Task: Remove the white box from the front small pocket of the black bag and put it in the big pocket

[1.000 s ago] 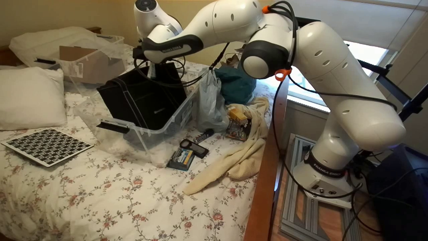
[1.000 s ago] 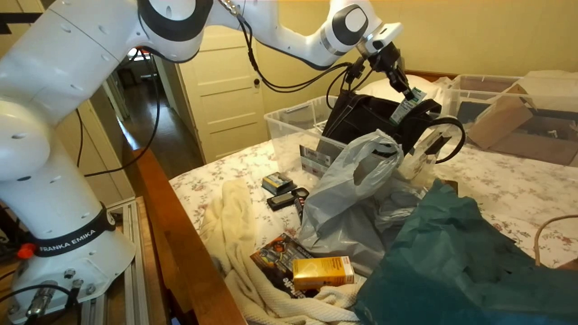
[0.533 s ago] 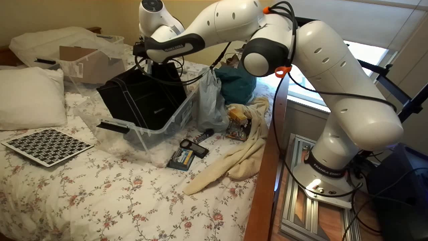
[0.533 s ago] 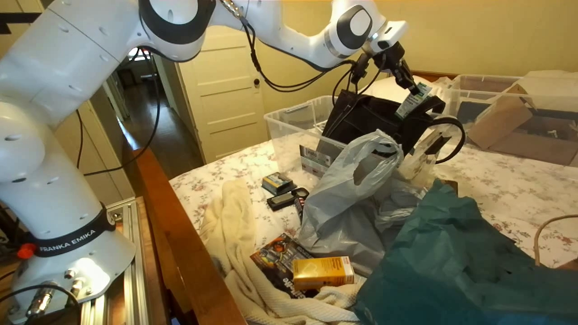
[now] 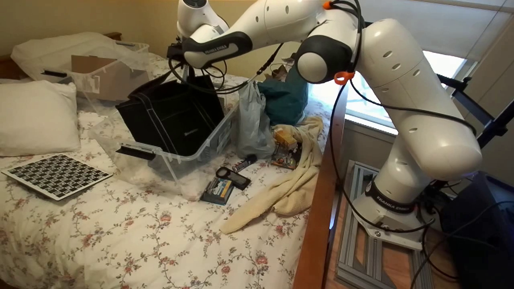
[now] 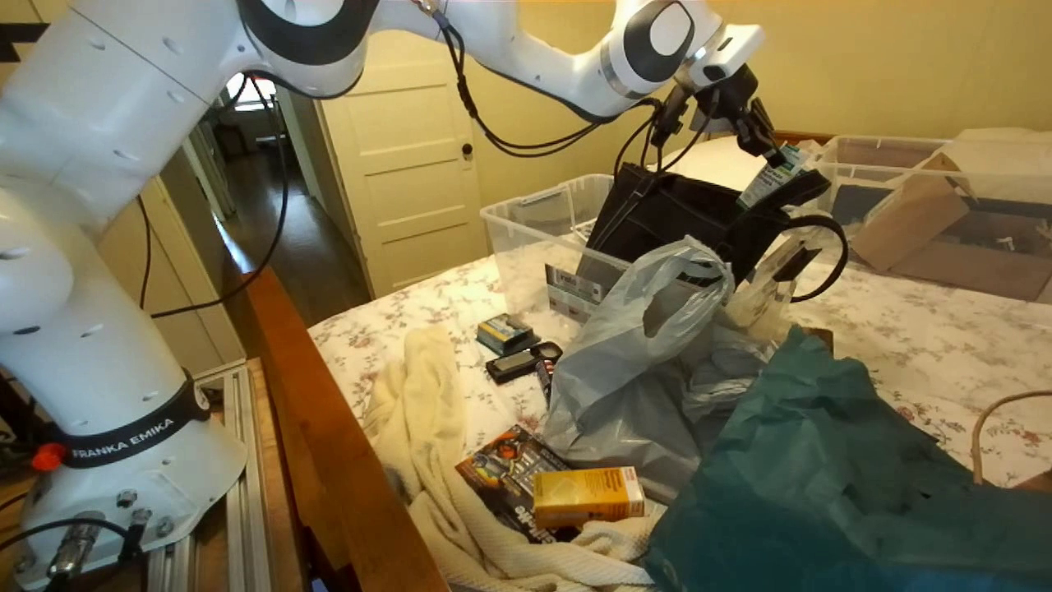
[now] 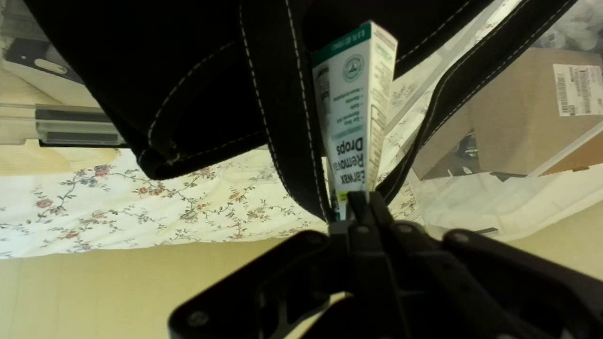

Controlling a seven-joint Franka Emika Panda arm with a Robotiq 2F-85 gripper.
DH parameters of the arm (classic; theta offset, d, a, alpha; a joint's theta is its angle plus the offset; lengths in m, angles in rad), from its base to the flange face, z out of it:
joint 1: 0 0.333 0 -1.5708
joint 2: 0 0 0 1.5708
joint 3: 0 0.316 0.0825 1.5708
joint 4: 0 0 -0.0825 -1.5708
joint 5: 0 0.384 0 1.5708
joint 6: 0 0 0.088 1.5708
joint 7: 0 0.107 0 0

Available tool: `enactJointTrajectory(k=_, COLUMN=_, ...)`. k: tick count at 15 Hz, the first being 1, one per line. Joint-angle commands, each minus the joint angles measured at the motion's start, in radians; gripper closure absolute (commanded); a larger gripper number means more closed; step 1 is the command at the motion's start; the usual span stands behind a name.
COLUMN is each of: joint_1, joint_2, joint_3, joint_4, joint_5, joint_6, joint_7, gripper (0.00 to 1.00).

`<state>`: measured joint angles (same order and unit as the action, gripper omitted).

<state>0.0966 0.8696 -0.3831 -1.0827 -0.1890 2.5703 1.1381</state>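
The white box [image 7: 347, 117] has green ends and a yellow patch by the black fingers [image 7: 359, 211]. The bag [image 7: 207, 94] is black with white stitching. In an exterior view, the bedspread [image 5: 132, 224] is white with red flowers, the board [image 5: 58, 176] at left chequered black and white; at right, the sack [image 5: 283, 102] is teal, the carton [image 5: 285, 138] yellow, the blanket [image 5: 297, 192] cream.

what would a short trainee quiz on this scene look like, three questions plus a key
1. True or false: the claw grips the white box.

2. Multiple choice: which word is printed on the white box, upside down in the wrist view?
A) Tablets
B) Drops
C) Cream

3. Short answer: what does the black bag sit in, in both exterior views?

Key:
1. True
2. B
3. A clear bin
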Motion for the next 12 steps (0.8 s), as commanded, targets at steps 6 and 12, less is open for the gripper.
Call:
enactJointTrajectory(k=6, joint_1=-0.058, joint_2=-0.168, joint_3=0.126, joint_4=-0.223, joint_5=0.039, joint_6=0.180, joint_7=-0.191, gripper=0.99)
enactJointTrajectory(k=12, joint_1=-0.164, joint_2=-0.218, joint_3=0.313, joint_4=-0.272, joint_5=0.195, joint_6=0.160, joint_7=-0.539, gripper=0.99)
